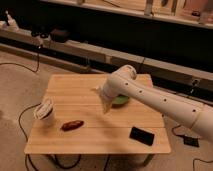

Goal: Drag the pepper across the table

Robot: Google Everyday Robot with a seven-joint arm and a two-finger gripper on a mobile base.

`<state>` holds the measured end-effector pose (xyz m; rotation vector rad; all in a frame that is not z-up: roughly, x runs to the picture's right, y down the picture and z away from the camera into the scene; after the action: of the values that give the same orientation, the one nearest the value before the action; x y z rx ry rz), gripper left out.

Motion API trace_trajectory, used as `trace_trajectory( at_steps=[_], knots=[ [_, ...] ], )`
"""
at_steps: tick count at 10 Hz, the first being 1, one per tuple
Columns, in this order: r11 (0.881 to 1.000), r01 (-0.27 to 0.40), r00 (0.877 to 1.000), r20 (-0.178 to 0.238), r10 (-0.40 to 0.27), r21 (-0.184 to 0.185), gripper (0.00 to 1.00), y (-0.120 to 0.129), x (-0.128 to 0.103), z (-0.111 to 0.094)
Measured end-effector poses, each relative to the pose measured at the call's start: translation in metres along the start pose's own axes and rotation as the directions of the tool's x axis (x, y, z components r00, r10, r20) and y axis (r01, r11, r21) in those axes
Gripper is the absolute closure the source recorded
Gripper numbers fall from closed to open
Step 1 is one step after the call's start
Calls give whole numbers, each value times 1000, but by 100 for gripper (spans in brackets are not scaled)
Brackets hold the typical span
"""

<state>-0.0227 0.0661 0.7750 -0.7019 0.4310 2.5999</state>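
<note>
Currently gripper (106, 106) hovers over table (75, 90), fingers wide open, pepper (72, 125) untouched. Risk: off-centre contact rolls it away, or the sweep clips white cup (45, 111).

A white smooth-shelled robot arm (165, 100) is seen coming in from the right edge, stretched leftward and slightly upward to a rounded joint (123, 80) near mid-view. The wrist is bent downward from that joint. The pale two-finger gripper (106, 105) is held just below and left of the joint, near the centre of the view, pointed down at a slant and tapering to its tip.
</note>
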Motion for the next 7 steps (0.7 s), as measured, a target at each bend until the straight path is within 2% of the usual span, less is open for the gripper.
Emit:
trace_trajectory(
  at_steps=[4, 5, 7],
  knots=[
    [1000, -5, 1000, -19, 5, 7, 20, 0, 6, 2],
    [1000, -9, 999, -45, 11, 25, 20, -2, 17, 7],
    [992, -68, 988, -130, 82, 106, 20, -11, 58, 28]
  ],
)
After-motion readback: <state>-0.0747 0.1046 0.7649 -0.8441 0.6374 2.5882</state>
